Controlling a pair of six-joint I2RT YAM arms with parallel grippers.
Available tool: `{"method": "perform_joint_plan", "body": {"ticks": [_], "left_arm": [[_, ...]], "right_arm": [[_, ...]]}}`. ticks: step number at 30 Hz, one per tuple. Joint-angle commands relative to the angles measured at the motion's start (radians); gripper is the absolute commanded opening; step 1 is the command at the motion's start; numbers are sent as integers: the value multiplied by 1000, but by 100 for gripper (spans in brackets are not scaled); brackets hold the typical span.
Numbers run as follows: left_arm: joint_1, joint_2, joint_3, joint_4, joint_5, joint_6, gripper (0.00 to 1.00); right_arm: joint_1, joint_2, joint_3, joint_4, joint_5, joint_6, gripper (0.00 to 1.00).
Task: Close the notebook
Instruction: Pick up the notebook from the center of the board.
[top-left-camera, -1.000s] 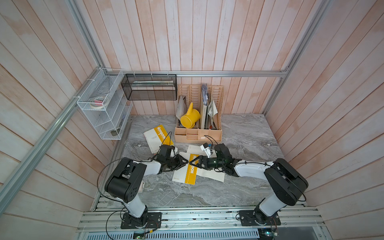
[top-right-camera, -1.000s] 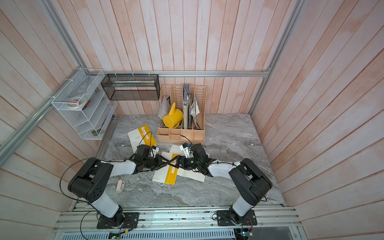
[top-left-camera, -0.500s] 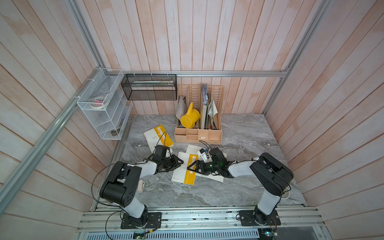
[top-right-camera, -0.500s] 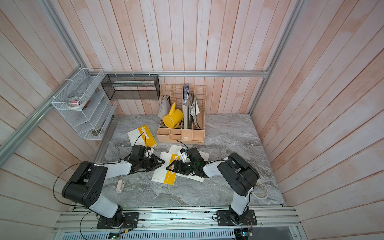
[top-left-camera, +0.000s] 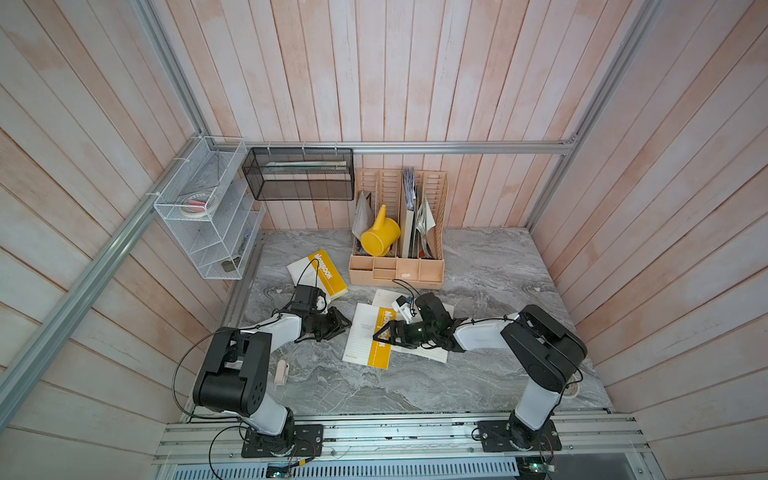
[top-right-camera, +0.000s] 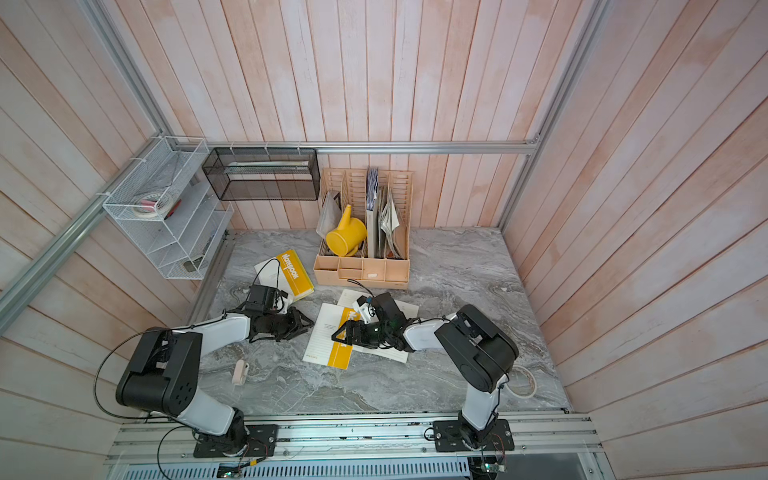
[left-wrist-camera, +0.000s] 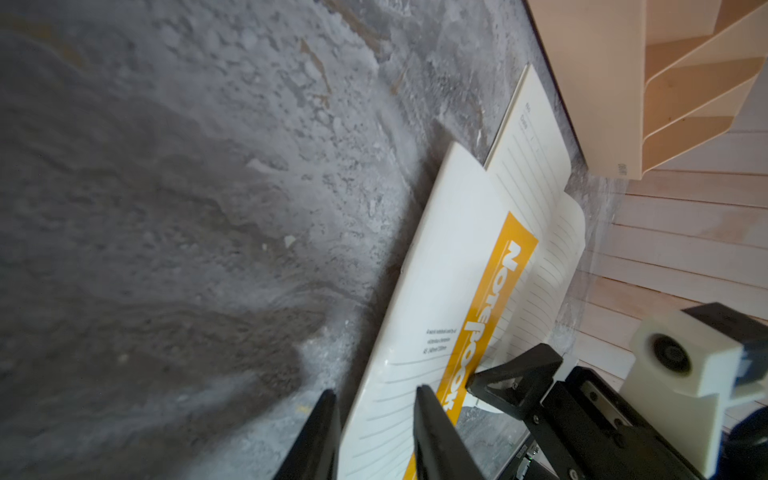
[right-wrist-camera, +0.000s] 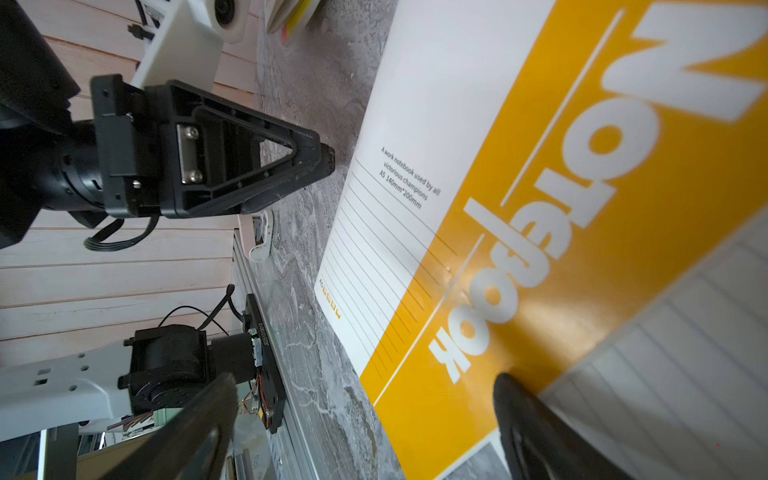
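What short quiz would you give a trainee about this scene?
1. True or false: the jug sits in the rack.
2. Which claw reaches over the middle notebook? A left, B right.
3. Fill in: the back notebook is ___ (open or closed).
Key: 1 true; 2 B, the right claw; 3 closed.

Right tool (top-right-camera: 338, 335) over open notebook (top-right-camera: 322, 340), left tool (top-right-camera: 307, 324) just beside

notebook (right-wrist-camera: 519, 208): cropped by right wrist view | rack papers (top-left-camera: 409, 189): unreadable (too small)
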Motion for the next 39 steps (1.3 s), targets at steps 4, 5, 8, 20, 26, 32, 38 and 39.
{"method": "perform_joint_plan", "body": {"ticks": [4,5,8,20,26,32,38,39], "left_arm": [[10,45,-48,64,28,61,34],[10,55,-53,72,28,63,34],[13,85,-81,134,49,61,34],[40,143,-181,407,260,38,24],[40,117,-178,401,285,16,16],[40,52,-181,364,294,11,4],[40,-26,-206,390,324,-46,0],[40,-43,-209,383,321,-52,0]], "right_arm": [[1,5,-15,-103,58,-24,98],[1,4,-16,-102,57,-23,98],[2,2,-18,-100,55,-23,98],[1,13,-12,-93,49,-23,98],[1,20,-9,-89,47,-24,98],[1,16,-6,-96,43,-31,98],[0,-25,10,-143,48,-68,98],[0,-36,10,-147,50,-72,98]]}}
